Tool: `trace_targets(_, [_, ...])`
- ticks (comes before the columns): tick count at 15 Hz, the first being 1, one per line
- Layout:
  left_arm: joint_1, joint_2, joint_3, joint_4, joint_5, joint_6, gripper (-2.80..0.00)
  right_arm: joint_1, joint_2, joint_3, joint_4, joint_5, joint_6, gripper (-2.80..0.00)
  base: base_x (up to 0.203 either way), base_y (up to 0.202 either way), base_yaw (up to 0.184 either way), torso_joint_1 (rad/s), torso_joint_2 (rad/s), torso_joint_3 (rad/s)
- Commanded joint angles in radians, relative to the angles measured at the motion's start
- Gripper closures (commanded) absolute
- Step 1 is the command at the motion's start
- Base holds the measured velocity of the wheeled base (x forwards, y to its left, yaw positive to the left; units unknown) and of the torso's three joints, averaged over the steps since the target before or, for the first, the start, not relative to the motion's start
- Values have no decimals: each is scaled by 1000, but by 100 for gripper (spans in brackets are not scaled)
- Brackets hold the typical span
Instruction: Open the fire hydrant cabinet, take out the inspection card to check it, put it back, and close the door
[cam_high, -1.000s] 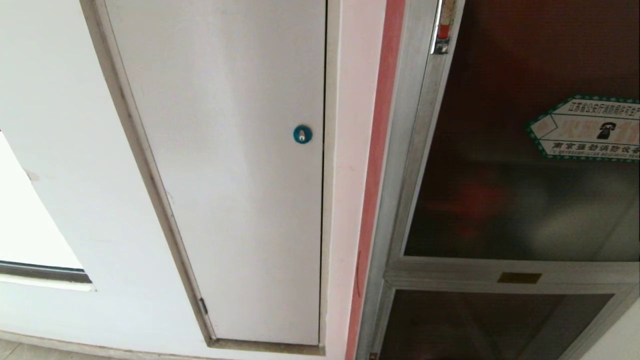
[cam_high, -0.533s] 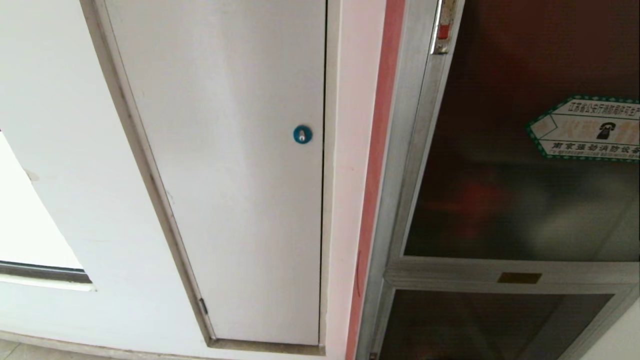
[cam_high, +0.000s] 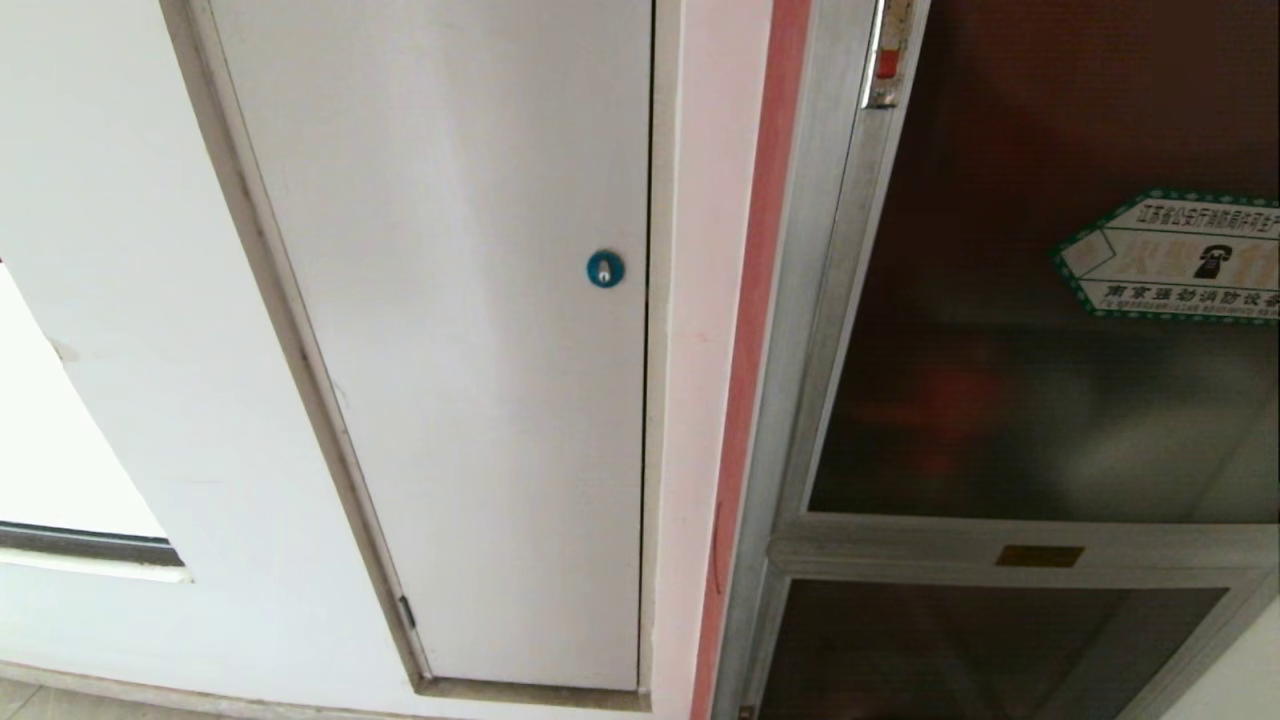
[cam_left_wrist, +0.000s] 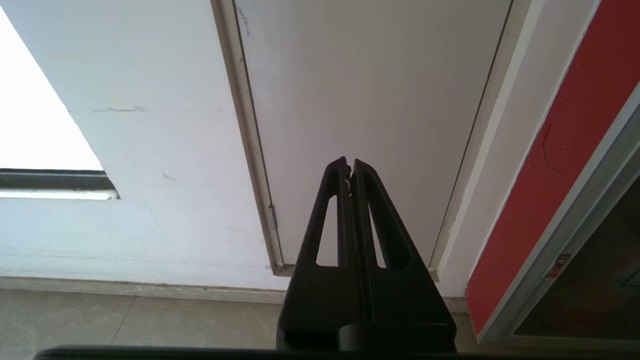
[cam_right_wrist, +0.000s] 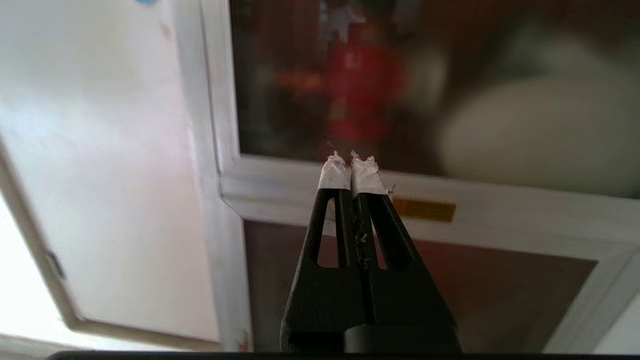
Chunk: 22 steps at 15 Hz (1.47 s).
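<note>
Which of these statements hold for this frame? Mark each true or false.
1. The door of the fire hydrant cabinet is shut. True.
2. The right tool grips the inspection card. False: it is shut on nothing, and no card is in view.
3. A green-edged sticker sits on the dark glass. True.
4. The left tool is open wide. False: it is shut, facing the white door.
5. The blue lock is on the glass door. False: it is on the white door.
</note>
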Motion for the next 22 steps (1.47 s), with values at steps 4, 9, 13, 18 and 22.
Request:
trace_targets(4, [0,1,0,0,0,0,0,0,-1,58,21,0,-14,0,0,0,0,0,0,0])
trace_targets(9, [0,0,0,0,0,0,0,0,-2,58,118,0,11,0,0,0,0,0,0,0])
trace_targets(13, [0,1,0,0,0,0,0,0,0,58,117,-2,38,0,0,0,0,0,0,0])
trace_targets(18, [0,0,0,0,0,0,0,0,0,58,116,-2,43,0,0,0,0,0,0,0])
trace_targets(22, [0,0,0,0,0,0,0,-1,0,58,116,-2,42,0,0,0,0,0,0,0])
